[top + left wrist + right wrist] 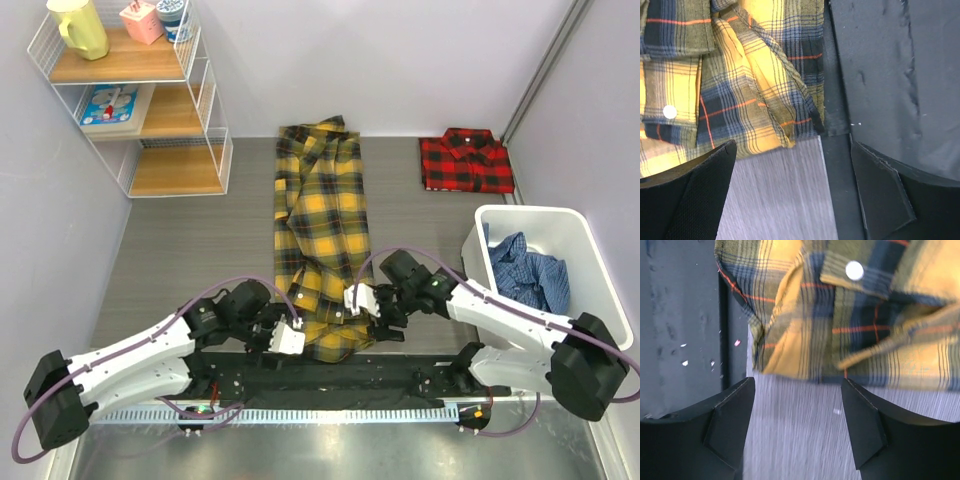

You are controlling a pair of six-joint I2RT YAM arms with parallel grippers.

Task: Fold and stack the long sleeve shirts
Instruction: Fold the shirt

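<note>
Yellow shirt [320,220]: lies lengthwise down the middle of the worktop [170,260]. Its sides are turned in to make a long strip, with the collar at the far end and the hem at the near end, close to the black mat [400,385]. The near end is rumpled, with several layers bunched at both corners. Red-and-black shirt [466,160]: already folded, at the far right, well apart.

Left hand [287,338]: low at the near left corner of the strip. Right hand [362,300]: at the near right edge. Both are released. In the wrist views, the left fingers [695,190] and the right fingers [730,420] stand apart with only bare worktop between them, and the hem lies just beyond the tips.

Judged step: take the hem corners and fold the strip end over end toward the collar.

Notes for doing it well:
- Slide the lower finger under every layer at each corner. A pinch on the top ply alone would probably let the tucked sides spill out.
- Grip both corners equally far in from the hem so the edge stays square.
- Keep clear of the mat edge when closing.
- Lift low, carry both hands away together at one pace, and lay the cloth down flat before letting go.
- The red-and-black shirt gives the target size for the stack.
</note>
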